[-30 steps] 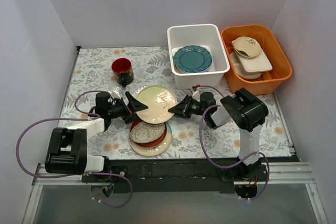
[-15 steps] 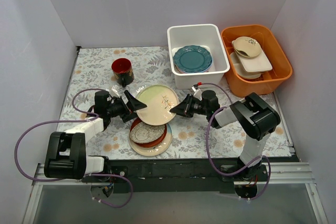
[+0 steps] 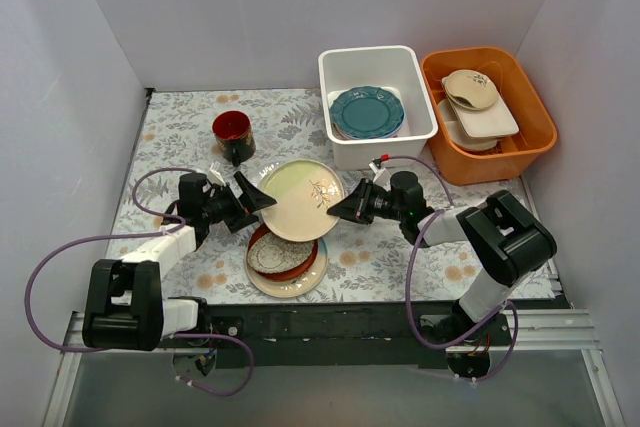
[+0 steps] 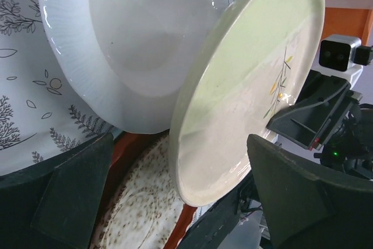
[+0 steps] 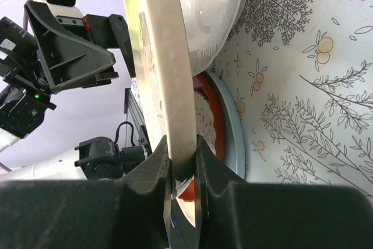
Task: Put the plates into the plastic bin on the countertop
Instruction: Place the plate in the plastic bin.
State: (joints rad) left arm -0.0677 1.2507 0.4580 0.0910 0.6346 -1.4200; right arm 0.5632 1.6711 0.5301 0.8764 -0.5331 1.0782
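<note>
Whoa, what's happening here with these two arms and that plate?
The right arm's fingers are pinching the rim of a pale cream plate, holding it tilted above a stack of other plates on the countertop. The left arm's fingers are open beside the plate's opposite edge. Behind, a white plastic bin already holds a teal plate.
</note>
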